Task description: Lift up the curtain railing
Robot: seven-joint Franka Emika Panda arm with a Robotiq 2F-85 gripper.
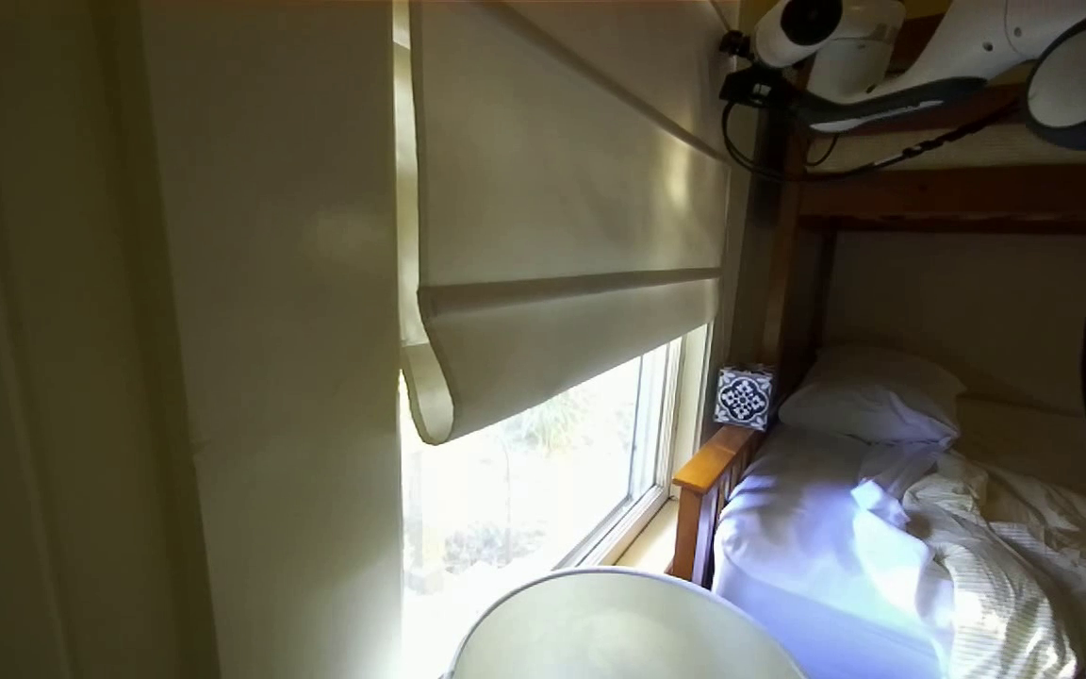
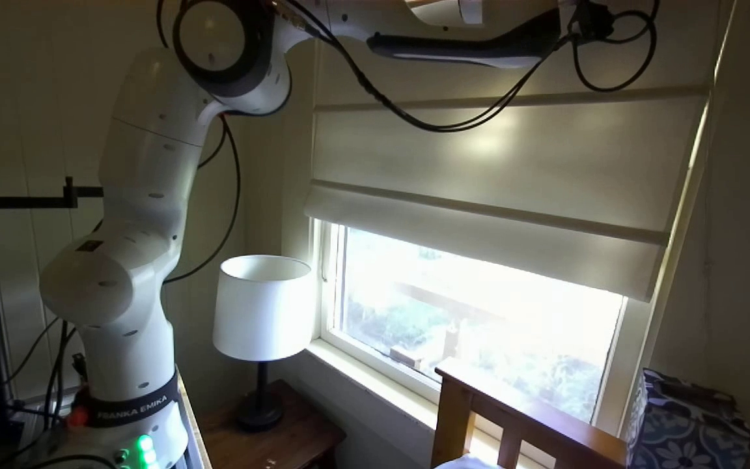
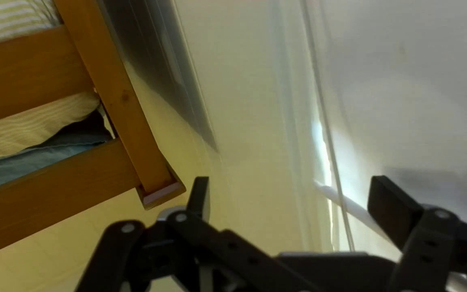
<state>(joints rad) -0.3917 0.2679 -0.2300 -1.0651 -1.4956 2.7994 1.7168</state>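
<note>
Wrist view: the curtain railing (image 3: 420, 89) hangs beyond the gripper (image 3: 289, 188).

Home bedroom: bunk bed (image 1: 967, 201), pillow (image 1: 868, 391)

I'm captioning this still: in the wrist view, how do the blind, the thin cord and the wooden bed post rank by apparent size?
Largest to smallest:
1. Blind, running off-frame
2. Wooden bed post
3. Thin cord

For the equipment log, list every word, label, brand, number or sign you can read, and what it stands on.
"FRANKA EMIKA": on the dark band around the base of the robot arm.
Small dark label on that arm: too small to read.
Nothing else is legible.
</note>
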